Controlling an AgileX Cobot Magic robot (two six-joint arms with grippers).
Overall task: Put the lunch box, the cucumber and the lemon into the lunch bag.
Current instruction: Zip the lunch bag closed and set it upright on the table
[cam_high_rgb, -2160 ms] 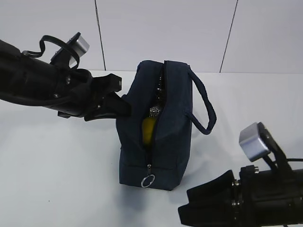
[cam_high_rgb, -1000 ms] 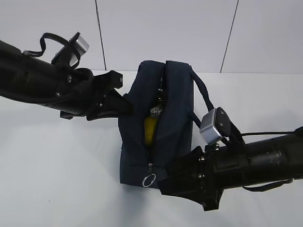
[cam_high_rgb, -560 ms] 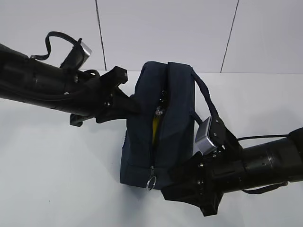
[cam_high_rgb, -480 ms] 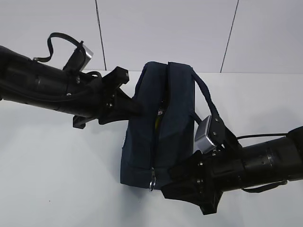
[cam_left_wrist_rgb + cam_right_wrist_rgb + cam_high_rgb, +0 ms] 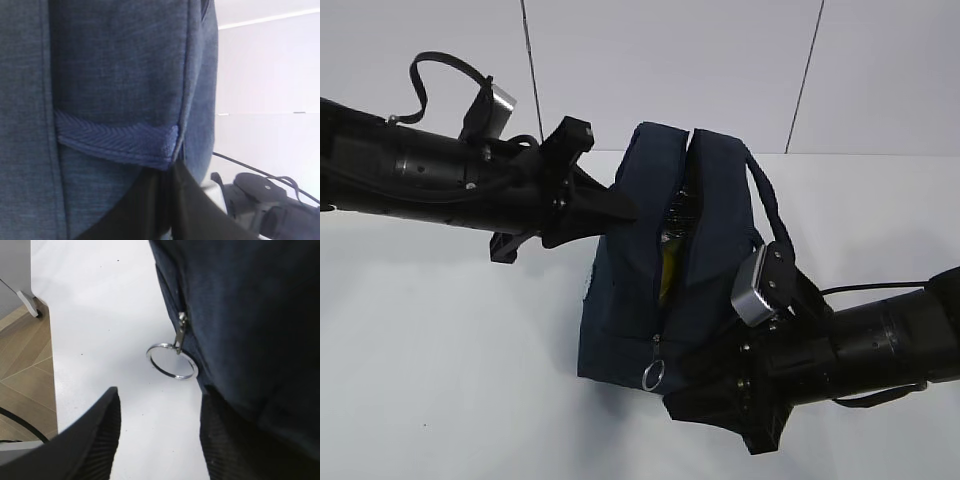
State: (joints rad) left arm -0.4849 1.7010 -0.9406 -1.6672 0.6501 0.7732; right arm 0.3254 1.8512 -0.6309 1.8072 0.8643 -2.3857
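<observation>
The navy lunch bag (image 5: 705, 270) stands on the white table, leaning, its zipper slit partly open. A strip of the yellow lemon (image 5: 667, 276) shows in the slit. The lunch box and the cucumber are hidden. My left gripper (image 5: 623, 209) is shut on the lunch bag's upper left side; in the left wrist view its dark fingers (image 5: 150, 210) meet under a sewn handle strap (image 5: 120, 141). My right gripper (image 5: 157, 437) stands open at the bag's lower front corner, one finger (image 5: 227, 440) against the lunch bag (image 5: 250, 310), the ring pull (image 5: 171, 361) just ahead of it.
The ring pull (image 5: 653, 376) hangs low on the bag's front. A loop handle (image 5: 770, 225) droops over the bag's right side above my right arm (image 5: 860, 345). Bare white table (image 5: 450, 360) lies to the left. The table edge and wooden floor (image 5: 22, 375) show at the left.
My left gripper has pushed the bag's top to the right, and the whole bag has shifted and leans. The slit looks wider. My right arm came in from the lower right, then held still.
</observation>
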